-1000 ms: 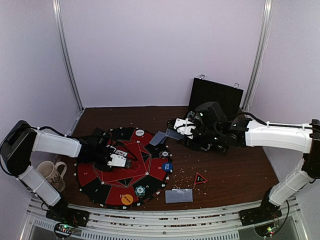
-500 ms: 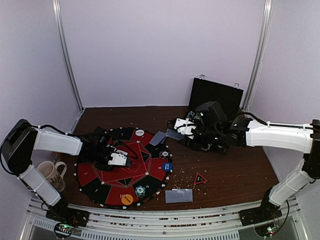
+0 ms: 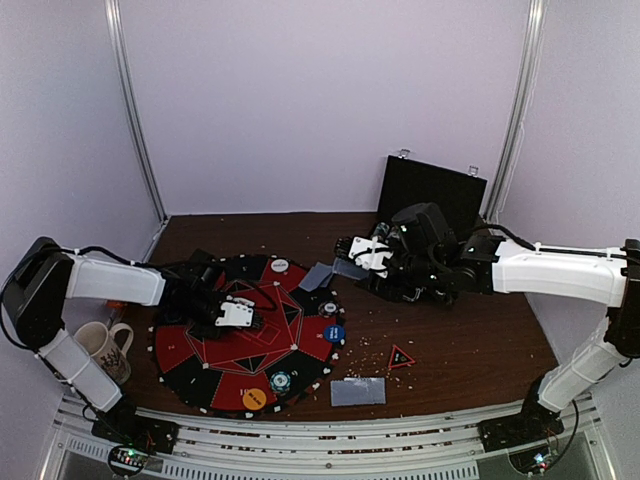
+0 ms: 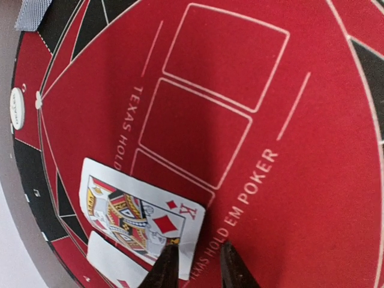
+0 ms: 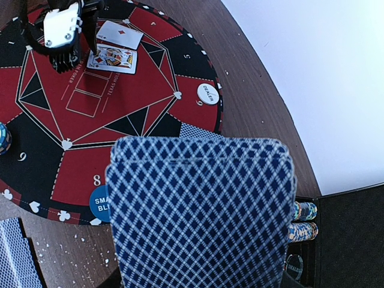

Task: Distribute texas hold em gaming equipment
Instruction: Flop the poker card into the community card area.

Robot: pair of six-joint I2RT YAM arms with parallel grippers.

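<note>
Two face-up cards lie on the poker mat (image 4: 288, 90), on its row of printed boxes: king of diamonds (image 4: 141, 217) and a second card (image 4: 111, 259) beside it. Left gripper (image 4: 198, 270) was clamped a second ago; its jaws now stand parted at the king's corner, so that card looks delivered. Right gripper (image 3: 355, 262) is unchanged, clamped on the blue-backed deck (image 5: 201, 210) just off the mat's far-right rim. More dealing probably remains.

Playing cards (image 5: 201, 210) overrun the right wrist view's bottom, covering half the lettering on the blue disc (image 5: 99, 202); the left wrist view crops a face-up card (image 4: 114, 264).
</note>
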